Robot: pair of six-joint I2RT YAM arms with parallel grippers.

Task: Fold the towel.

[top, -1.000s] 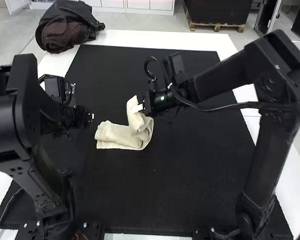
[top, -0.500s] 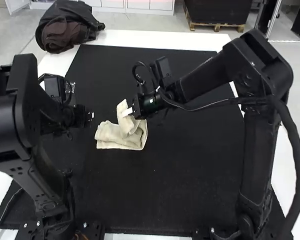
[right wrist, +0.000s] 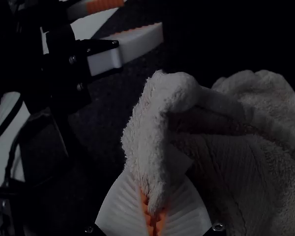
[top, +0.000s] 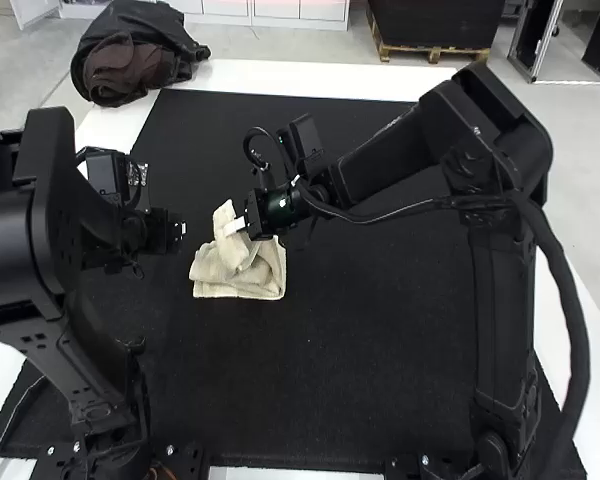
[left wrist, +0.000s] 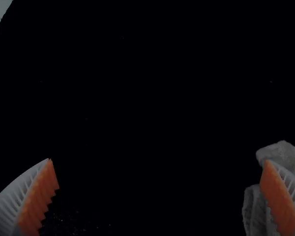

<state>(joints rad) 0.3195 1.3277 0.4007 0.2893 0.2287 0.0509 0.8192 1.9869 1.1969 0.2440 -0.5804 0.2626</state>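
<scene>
Over the mat (top: 360,360) — right pincer (top: 236,226), tips half hidden, grips towel (top: 212,274) — left pincer (top: 182,229) gapes

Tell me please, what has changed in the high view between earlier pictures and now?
The right gripper carried the held end of the towel leftward, over the lying part. Nothing was newly gripped or released. The left gripper and the towel's left edge stayed in place.

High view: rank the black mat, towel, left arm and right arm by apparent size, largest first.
Black mat
Left arm and right arm: too alike to rank, given nearness to the camera
Towel
</scene>
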